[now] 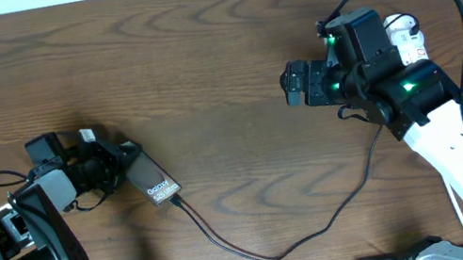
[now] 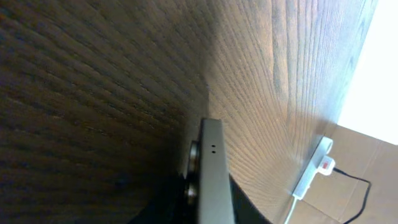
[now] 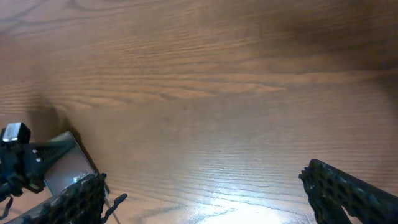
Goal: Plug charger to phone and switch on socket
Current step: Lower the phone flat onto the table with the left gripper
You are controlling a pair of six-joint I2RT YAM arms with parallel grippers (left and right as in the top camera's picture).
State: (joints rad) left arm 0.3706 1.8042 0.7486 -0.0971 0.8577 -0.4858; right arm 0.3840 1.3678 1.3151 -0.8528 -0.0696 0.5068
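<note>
Phone (image 1: 153, 184) on wood table (image 1: 217, 46), left side, charger (image 1: 273, 256) meeting its lower end.
Left gripper (image 1: 122, 161) at phone's upper end, grip or release impossible to tell; right gripper (image 1: 293, 87) spread wide above the wood; white socket (image 1: 401, 25) partly hidden under right arm (image 1: 462, 137).

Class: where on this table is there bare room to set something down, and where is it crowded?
Free: bare table between the phone and the right gripper, up to the far edge. Crowded: near edge, where the charger loops.
</note>
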